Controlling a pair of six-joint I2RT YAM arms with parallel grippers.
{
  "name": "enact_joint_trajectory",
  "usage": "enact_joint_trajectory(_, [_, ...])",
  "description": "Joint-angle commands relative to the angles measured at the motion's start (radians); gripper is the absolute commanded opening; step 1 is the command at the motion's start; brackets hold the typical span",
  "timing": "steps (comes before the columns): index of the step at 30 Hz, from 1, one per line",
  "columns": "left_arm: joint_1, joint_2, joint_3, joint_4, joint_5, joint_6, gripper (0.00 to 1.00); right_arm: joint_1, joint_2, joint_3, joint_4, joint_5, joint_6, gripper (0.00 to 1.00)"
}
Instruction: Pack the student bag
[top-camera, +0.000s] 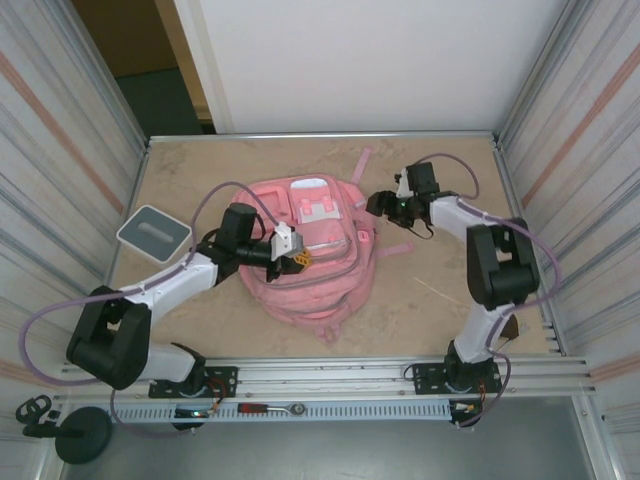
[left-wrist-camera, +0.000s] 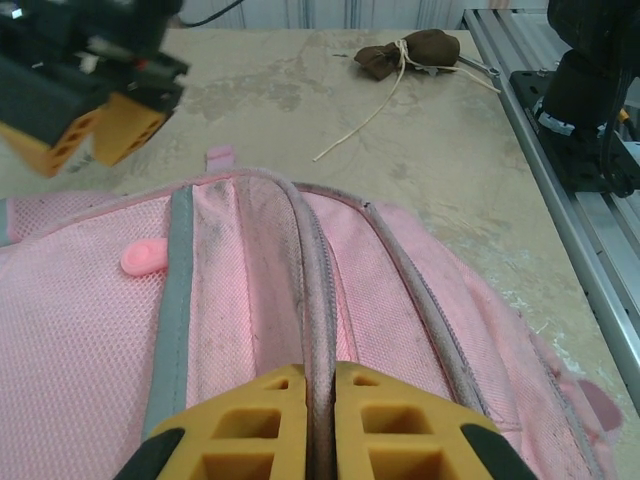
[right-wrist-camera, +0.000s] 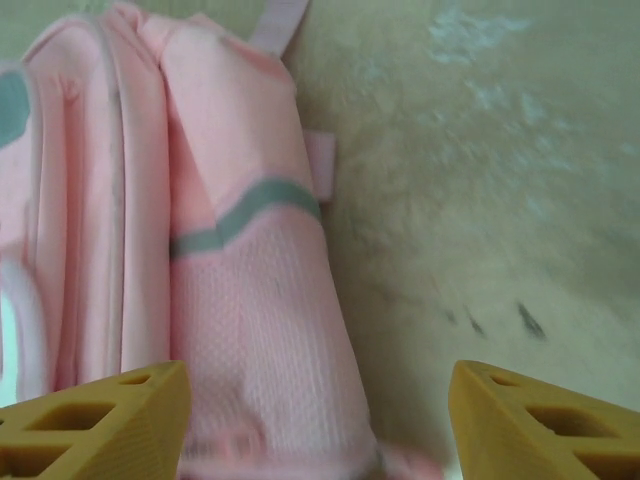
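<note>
The student bag (top-camera: 310, 255), a large pink backpack, lies flat in the middle of the table with its front pockets up. My left gripper (top-camera: 296, 258) rests on its middle; in the left wrist view the left gripper (left-wrist-camera: 320, 372) is shut on a grey zipper ridge (left-wrist-camera: 312, 270) of the bag (left-wrist-camera: 90, 330). My right gripper (top-camera: 384, 205) hovers at the bag's far right side. In the right wrist view the right gripper (right-wrist-camera: 315, 420) stands open, with the bag's mesh side pocket (right-wrist-camera: 265, 340) beneath it and nothing held. The right gripper (left-wrist-camera: 88, 135) appears at upper left in the left wrist view.
A grey-and-white tray (top-camera: 153, 230) sits at the table's left edge. A brown pouch (left-wrist-camera: 410, 50) with a pale string (left-wrist-camera: 360, 125) lies near the right arm's base. Corrugated walls enclose the table, and a metal rail (top-camera: 330, 375) runs along the near edge.
</note>
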Motion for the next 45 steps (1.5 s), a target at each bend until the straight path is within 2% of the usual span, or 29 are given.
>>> enact_joint_trajectory(1, [-0.010, 0.027, 0.055, 0.063, 0.074, 0.019, 0.00, 0.002, 0.104, 0.097, 0.001, -0.091, 0.037, 0.60])
enact_joint_trajectory(3, [-0.010, 0.047, 0.064, 0.063, 0.066, 0.013, 0.00, 0.000, 0.132, 0.111, 0.009, -0.120, 0.040, 0.51])
enact_joint_trajectory(7, [-0.010, 0.080, 0.087, 0.048, 0.052, 0.011, 0.00, -0.018, 0.118, 0.079, 0.014, -0.117, 0.021, 0.16])
enact_joint_trajectory(9, [-0.010, 0.090, 0.089, 0.056, 0.044, 0.006, 0.00, -0.042, 0.092, 0.047, 0.012, -0.105, 0.017, 0.06])
enact_joint_trajectory(13, [-0.014, 0.112, 0.102, 0.066, -0.002, -0.020, 0.05, -0.108, 0.007, -0.049, 0.017, -0.062, 0.014, 0.00])
enact_joint_trajectory(17, [-0.032, 0.170, 0.152, 0.015, -0.131, -0.020, 0.12, -0.160, -0.060, -0.119, 0.017, -0.023, 0.030, 0.01])
enact_joint_trajectory(18, [-0.034, 0.184, 0.168, 0.002, -0.170, -0.025, 0.18, -0.161, -0.069, -0.127, 0.015, -0.016, 0.034, 0.02])
enact_joint_trajectory(20, [-0.036, 0.194, 0.186, -0.008, -0.227, -0.051, 0.22, -0.161, -0.084, -0.133, 0.010, -0.009, 0.030, 0.08])
enact_joint_trajectory(25, [-0.048, 0.107, 0.155, 0.032, -0.283, -0.110, 0.50, -0.158, -0.164, -0.086, -0.093, 0.114, -0.023, 0.35])
enact_joint_trajectory(29, [-0.046, -0.021, 0.101, 0.087, -0.370, -0.213, 0.60, -0.130, -0.305, -0.079, -0.155, 0.262, -0.074, 0.47])
enact_joint_trajectory(34, [-0.022, -0.191, 0.028, 0.143, -0.501, -0.323, 0.73, -0.043, -0.490, -0.075, -0.209, 0.482, -0.180, 0.62])
enact_joint_trajectory(36, [-0.018, -0.268, -0.020, 0.188, -0.606, -0.349, 0.81, 0.003, -0.560, -0.068, -0.223, 0.590, -0.228, 0.69])
enact_joint_trajectory(40, [-0.009, -0.400, -0.101, 0.265, -0.810, -0.380, 0.87, 0.074, -0.666, -0.051, -0.242, 0.729, -0.308, 0.83])
enact_joint_trajectory(45, [0.021, -0.511, -0.192, 0.321, -1.096, -0.400, 0.94, 0.088, -0.768, -0.076, -0.236, 0.833, -0.344, 0.92])
